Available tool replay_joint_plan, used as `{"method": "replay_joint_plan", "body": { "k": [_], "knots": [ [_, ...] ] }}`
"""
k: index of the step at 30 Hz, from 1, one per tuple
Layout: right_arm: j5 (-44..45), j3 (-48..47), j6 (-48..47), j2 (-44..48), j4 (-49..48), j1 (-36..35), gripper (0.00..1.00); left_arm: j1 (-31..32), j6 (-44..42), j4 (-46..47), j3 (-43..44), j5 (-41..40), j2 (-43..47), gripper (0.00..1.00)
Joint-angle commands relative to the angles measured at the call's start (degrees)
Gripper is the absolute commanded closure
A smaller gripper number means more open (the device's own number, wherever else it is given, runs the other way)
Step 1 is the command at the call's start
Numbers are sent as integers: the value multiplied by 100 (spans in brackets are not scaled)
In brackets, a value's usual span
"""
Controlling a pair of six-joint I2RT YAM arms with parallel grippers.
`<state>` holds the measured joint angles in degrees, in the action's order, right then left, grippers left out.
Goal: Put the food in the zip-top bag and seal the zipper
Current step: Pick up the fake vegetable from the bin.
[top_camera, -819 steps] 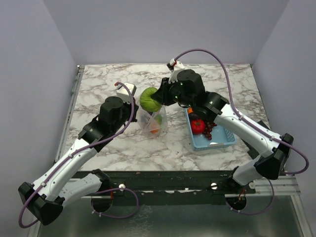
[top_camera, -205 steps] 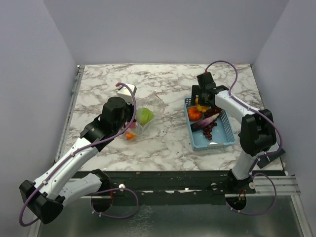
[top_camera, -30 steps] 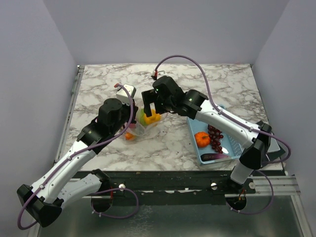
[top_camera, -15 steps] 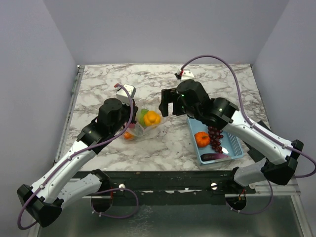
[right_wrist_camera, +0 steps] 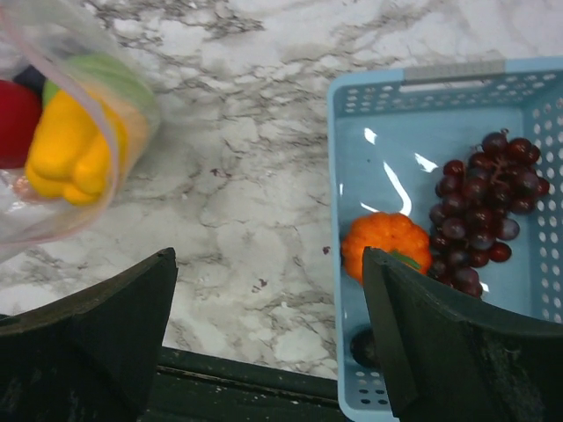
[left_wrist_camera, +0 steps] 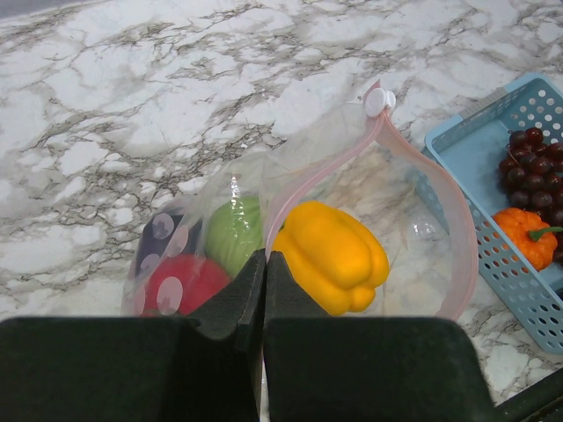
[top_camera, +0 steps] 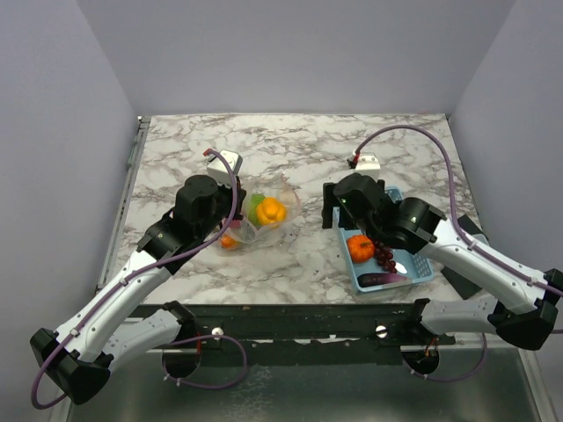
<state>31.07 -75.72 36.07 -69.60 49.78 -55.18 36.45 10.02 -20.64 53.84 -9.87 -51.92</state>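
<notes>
The clear zip-top bag (top_camera: 264, 218) lies left of centre on the marble table, its mouth held open. My left gripper (left_wrist_camera: 265, 259) is shut on the bag's near edge. The pink zipper (left_wrist_camera: 459, 237) loops round the mouth to a white slider (left_wrist_camera: 380, 101). Inside the bag lie a yellow pepper (left_wrist_camera: 332, 255), a green piece (left_wrist_camera: 230, 233) and a red piece (left_wrist_camera: 180, 286). My right gripper (right_wrist_camera: 268, 257) hangs open and empty over bare marble, between the bag and the basket. An orange pumpkin (right_wrist_camera: 387, 242), dark red grapes (right_wrist_camera: 484, 198) and a purple eggplant (top_camera: 383, 280) are in the basket.
The light-blue basket (right_wrist_camera: 457, 75) sits at the right near the table's front edge (right_wrist_camera: 255, 369). Grey walls close in the table at the back and on both sides. A small orange piece (top_camera: 230, 242) shows low in the bag by my left arm.
My right gripper has drawn away from the bag's mouth and swung right and nearer, to beside the basket. The yellow pepper stays in the bag. The left gripper has not moved.
</notes>
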Motion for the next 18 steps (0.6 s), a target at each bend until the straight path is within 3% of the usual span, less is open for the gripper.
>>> {"method": "replay_joint_plan", "body": {
  "k": [1,18],
  "knots": [
    [624,454,611,281,690,-6,10,-15,33,87,-76,46,26,100],
    [-202,2151,1234,486,177,1460,11,-15,40,65,-67,55,-20,100]
  ]
}}
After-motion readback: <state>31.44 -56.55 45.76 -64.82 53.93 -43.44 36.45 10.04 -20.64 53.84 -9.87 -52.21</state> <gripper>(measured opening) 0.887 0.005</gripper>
